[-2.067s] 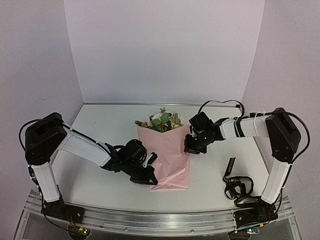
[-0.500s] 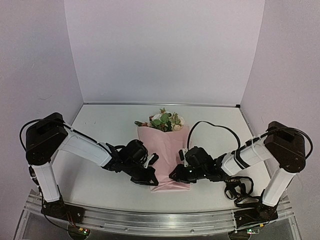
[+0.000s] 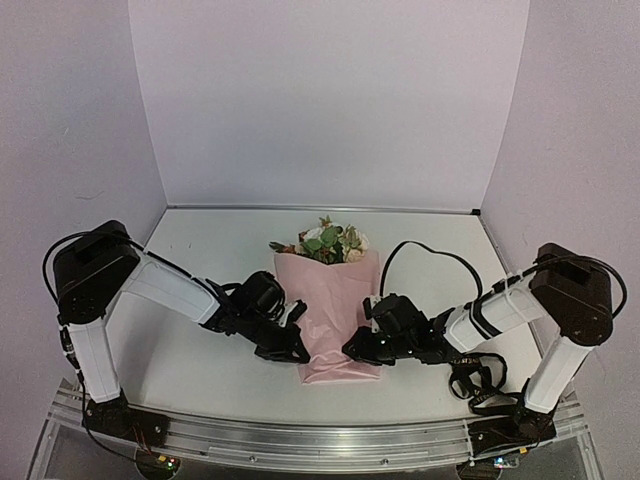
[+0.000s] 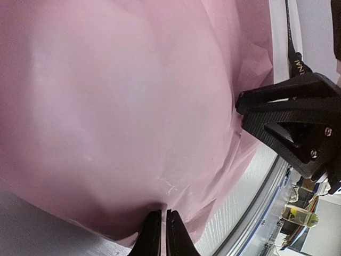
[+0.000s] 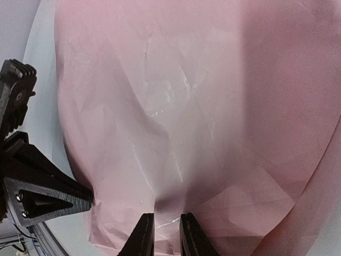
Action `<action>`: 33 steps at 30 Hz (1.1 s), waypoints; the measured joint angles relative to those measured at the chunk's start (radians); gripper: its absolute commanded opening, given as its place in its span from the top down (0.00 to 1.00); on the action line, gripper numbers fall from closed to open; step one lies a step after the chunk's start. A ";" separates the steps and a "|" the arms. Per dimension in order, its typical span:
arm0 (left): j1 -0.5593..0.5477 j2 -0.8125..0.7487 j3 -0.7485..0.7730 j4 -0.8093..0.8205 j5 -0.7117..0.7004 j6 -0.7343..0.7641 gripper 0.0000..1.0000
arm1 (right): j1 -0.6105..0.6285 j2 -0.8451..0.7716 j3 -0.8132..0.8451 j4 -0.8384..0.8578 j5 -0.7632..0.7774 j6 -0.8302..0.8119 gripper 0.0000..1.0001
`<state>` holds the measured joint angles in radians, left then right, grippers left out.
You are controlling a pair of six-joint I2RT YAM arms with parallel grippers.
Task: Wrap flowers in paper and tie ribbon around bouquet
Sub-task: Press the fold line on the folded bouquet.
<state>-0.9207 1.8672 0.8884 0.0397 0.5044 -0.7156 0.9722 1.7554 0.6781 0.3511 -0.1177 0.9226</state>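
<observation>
1. Lying in the middle of the desk (image 3: pixel 200 265), the paper (image 3: pixel 335 300) is folded over the flowers (image 3: pixel 325 242), whose heads stick out at its far end.
2. Your left end effector (image 3: pixel 293 351) sits at the paper's near left edge, closed, with a fold pinched at its tips.
3. Your right end effector (image 3: pixel 354 350) sits at the near right edge, facing the left one, its jaws almost together on a paper fold.
4. The ribbon (image 3: pixel 470 376) lies loose on the desk, right of the paper and apart from it.

The paper (image 3: pixel 335 300) hides the stems of the flowers (image 3: pixel 325 242); the ribbon (image 3: pixel 468 383) lies partly under the right arm (image 3: pixel 500 305), its lettering too small to read.
</observation>
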 measured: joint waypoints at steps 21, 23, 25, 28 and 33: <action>0.217 0.116 0.129 0.010 0.105 -0.015 0.89 | 0.000 -0.002 -0.003 0.000 0.002 -0.001 0.83; 0.238 0.140 0.169 -0.009 0.108 -0.013 0.89 | 0.000 -0.004 -0.005 0.001 0.002 -0.001 0.83; 0.258 0.165 0.211 -0.028 0.109 -0.009 0.89 | -0.001 -0.005 -0.007 0.001 0.002 -0.002 0.83; 0.293 0.201 0.266 -0.050 0.128 -0.004 0.89 | -0.001 -0.006 -0.007 0.001 0.001 -0.003 0.83; 0.360 0.256 0.363 -0.100 0.139 0.020 0.88 | -0.001 -0.007 -0.010 0.001 -0.002 -0.005 0.83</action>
<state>-0.5607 2.1235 1.2512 -0.0602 0.6436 -0.6952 0.9710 1.7482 0.6683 0.3526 -0.1195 0.9180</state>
